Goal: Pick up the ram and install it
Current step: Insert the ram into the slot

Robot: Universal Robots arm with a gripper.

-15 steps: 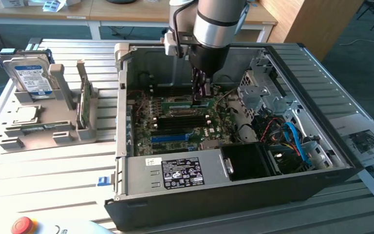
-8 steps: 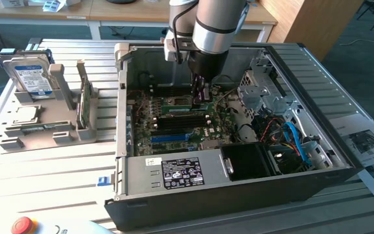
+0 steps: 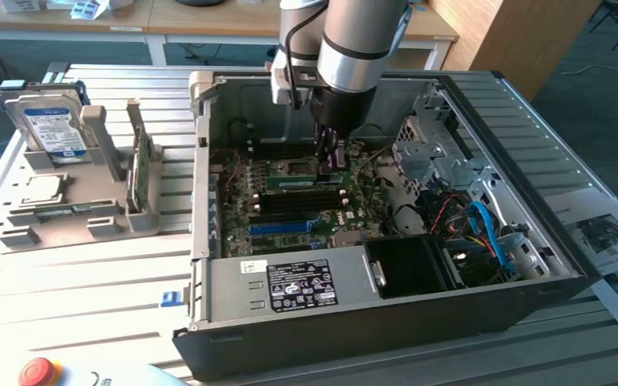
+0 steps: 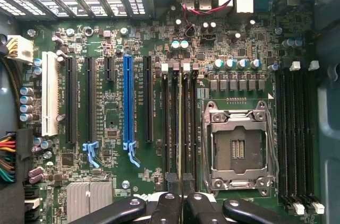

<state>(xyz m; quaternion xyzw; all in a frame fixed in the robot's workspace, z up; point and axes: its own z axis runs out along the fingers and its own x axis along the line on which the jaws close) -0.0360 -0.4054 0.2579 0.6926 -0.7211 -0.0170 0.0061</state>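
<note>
Exterior view is showing you, nearest, a red stop button point(image 3: 36, 371) by the slatted metal table point(image 3: 73, 273), then the open computer case point(image 3: 373, 322), with wooden desks point(image 3: 212, 20) standing behind. Inside the case, the gripper point(image 3: 331, 161) is pressing its jaws nearly together, pinching the ram point(image 3: 300, 182), which is standing on edge along a memory slot point(image 4: 167, 128) near the processor socket point(image 4: 239, 147).
</note>
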